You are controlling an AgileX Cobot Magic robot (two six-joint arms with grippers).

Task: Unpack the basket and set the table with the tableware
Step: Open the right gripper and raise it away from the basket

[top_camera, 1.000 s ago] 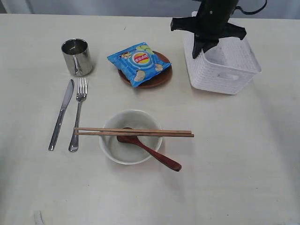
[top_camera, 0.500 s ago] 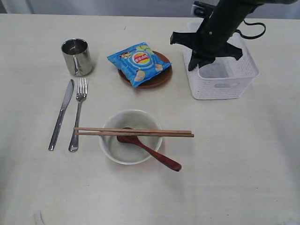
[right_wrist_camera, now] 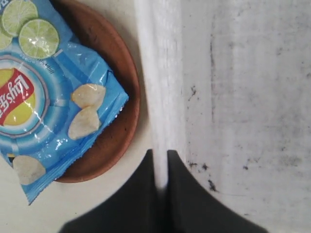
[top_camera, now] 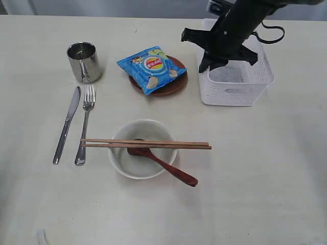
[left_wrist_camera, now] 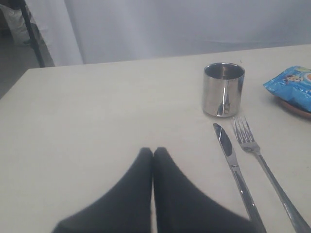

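The basket (top_camera: 236, 86) stands at the far right of the table (top_camera: 255, 184), just right of the plate (top_camera: 175, 84). The right gripper (top_camera: 206, 65) comes down over its left wall from above. In the right wrist view its two black fingers (right_wrist_camera: 138, 199) are pinched on that white wall, one inside the basket and one outside. The scuffed basket floor shows on the inner side. I cannot tell whether the basket rests flat on the table or is lifted a little.

A blue chip bag (top_camera: 149, 68) lies on the plate and covers most of it. Nearer, in the middle of the table, sits the bowl (top_camera: 122, 162). The chopsticks (top_camera: 179, 145) lie side by side across its rim. The spoon (top_camera: 171, 170) lies with its head in the bowl and its handle out over the right rim.

Left of the bowl, the fork (top_camera: 85, 127) and knife (top_camera: 67, 125) lie next to each other. The cup (top_camera: 84, 62) stands upright just beyond their tips.

The left gripper (left_wrist_camera: 152, 151) shows only in its own wrist view. It sits above bare tabletop near the knife, its fingers pressed together on nothing.
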